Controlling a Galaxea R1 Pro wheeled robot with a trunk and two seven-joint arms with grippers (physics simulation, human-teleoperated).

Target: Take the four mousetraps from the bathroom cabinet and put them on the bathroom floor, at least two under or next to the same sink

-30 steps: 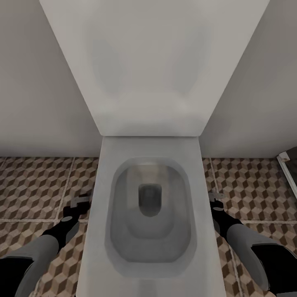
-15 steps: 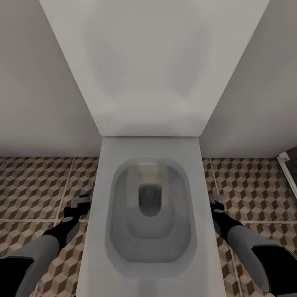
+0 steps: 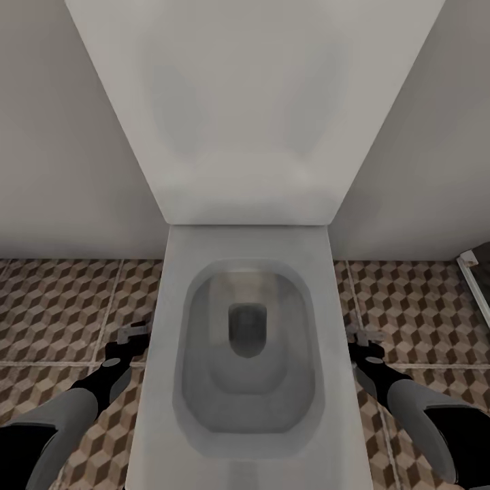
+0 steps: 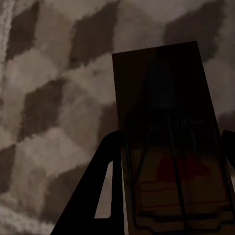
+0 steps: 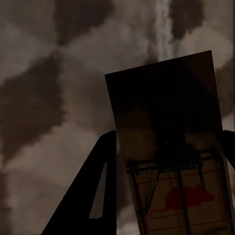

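An open white toilet [image 3: 248, 340] stands at twelve o'clock before me, its raised lid [image 3: 252, 109] against the wall [image 3: 61, 136]. Patterned floor tiles [image 3: 54, 313] flank it. My left gripper [image 3: 129, 338], at nine o'clock, pinches one mousetrap [image 4: 166, 142]; my right gripper [image 3: 364, 338], at three o'clock, pinches another mousetrap [image 5: 169, 142], both above the tiles.

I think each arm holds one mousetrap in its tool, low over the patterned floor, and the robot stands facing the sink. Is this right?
Not quite. The head view shows a toilet in front of the robot, not the sink. The rest stands: the left tool holds one mousetrap, the right tool another mousetrap, both low over the patterned floor.
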